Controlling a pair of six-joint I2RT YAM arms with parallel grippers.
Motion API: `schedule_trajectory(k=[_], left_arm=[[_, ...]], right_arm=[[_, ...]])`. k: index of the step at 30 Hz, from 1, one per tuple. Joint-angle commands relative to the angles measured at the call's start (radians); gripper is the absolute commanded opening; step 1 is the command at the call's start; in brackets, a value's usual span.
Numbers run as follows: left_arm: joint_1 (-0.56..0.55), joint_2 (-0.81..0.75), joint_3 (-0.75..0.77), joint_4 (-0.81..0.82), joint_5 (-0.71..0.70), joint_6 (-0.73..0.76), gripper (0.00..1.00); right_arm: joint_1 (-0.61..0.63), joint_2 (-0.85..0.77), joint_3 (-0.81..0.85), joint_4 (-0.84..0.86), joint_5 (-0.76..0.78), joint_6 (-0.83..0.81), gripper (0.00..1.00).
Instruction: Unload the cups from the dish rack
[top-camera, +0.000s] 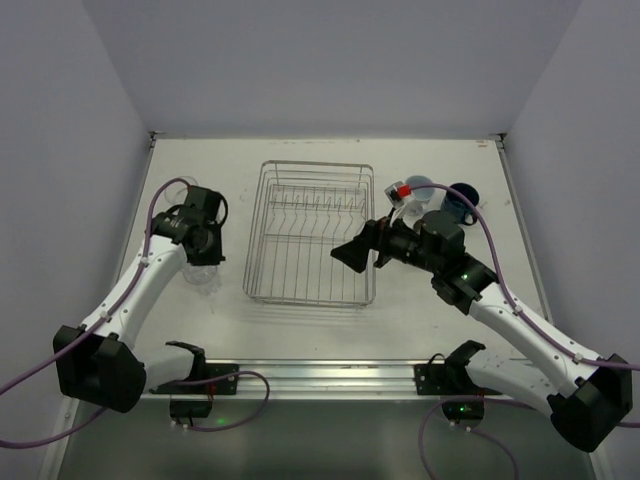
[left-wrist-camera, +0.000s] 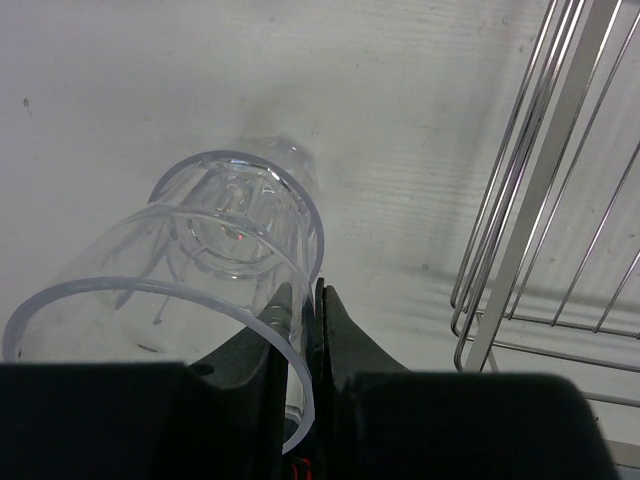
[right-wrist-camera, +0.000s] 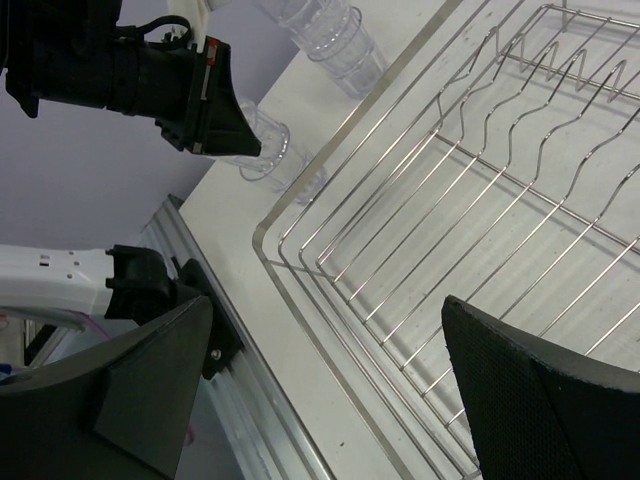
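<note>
Looking down from overhead: silver wire dish rack (top-camera: 310, 235) at mid-bench (top-camera: 230, 160). Left end effector (top-camera: 202, 252) sits left of the rack, above a clear tumbler (top-camera: 203, 278) that lies outside the rack's left wall. Right end effector (top-camera: 352, 256) hangs over the rack's right side, fingers spread, holding nothing. Right of the rack, close together: pale blue-grey cup (top-camera: 420, 188) and dark blue mug (top-camera: 462, 198), mouths up.

Left wrist view: clear tumbler (left-wrist-camera: 150, 330) with its mouth nearest the camera. Left end effector (left-wrist-camera: 300, 305) is closed down on the tumbler's wall, one finger inside the rim and one outside. Rack corner (left-wrist-camera: 540, 200) stands to the right, apart from the tumbler.

Right wrist view: right end effector (right-wrist-camera: 328, 310) wide open, black fingers (right-wrist-camera: 540, 390) at either side, rack wires (right-wrist-camera: 450, 200) beneath the gap. Beyond the rack's corner, the left end effector (right-wrist-camera: 235, 140) grips the tumbler (right-wrist-camera: 265, 155). More clear ribbed tumblers (right-wrist-camera: 335, 40) stand farther along the bench (right-wrist-camera: 240, 215).
</note>
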Motion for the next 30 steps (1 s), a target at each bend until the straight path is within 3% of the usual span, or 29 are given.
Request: schedule_trajectory(k=[1, 10, 14, 19, 22, 24, 25, 26, 30], left_arm=[[0.010, 0.010, 0.036, -0.036, 0.028, 0.037, 0.00], [0.018, 0.052, -0.021, 0.008, 0.060, 0.034, 0.07], [0.018, 0.061, -0.021, 0.062, 0.051, 0.028, 0.28], [0.018, 0.060, -0.007, 0.099, 0.040, 0.026, 0.39], [0.018, 0.029, -0.010, 0.109, 0.028, 0.028, 0.55], [0.018, 0.004, 0.014, 0.108, 0.023, 0.031, 0.78], [0.018, -0.025, 0.046, 0.109, 0.025, 0.031, 0.95], [0.016, -0.042, 0.066, 0.109, 0.031, 0.031, 1.00], [0.015, -0.132, 0.164, 0.184, 0.103, 0.048, 1.00]], right_arm=[[-0.005, -0.022, 0.000, 0.001, 0.039, -0.023, 0.99], [-0.003, -0.009, 0.000, 0.001, 0.054, -0.025, 0.99], [-0.005, -0.009, -0.006, 0.001, 0.071, -0.028, 0.99], [-0.003, -0.019, -0.011, 0.001, 0.108, -0.034, 0.99], [-0.003, -0.025, -0.005, 0.001, 0.122, -0.039, 0.99], [-0.005, -0.028, 0.003, -0.022, 0.122, -0.039, 0.99], [-0.003, -0.032, 0.006, -0.022, 0.126, -0.039, 0.99], [-0.003, -0.035, 0.008, -0.021, 0.132, -0.039, 0.99], [-0.005, -0.096, 0.020, -0.019, 0.163, -0.031, 0.99]])
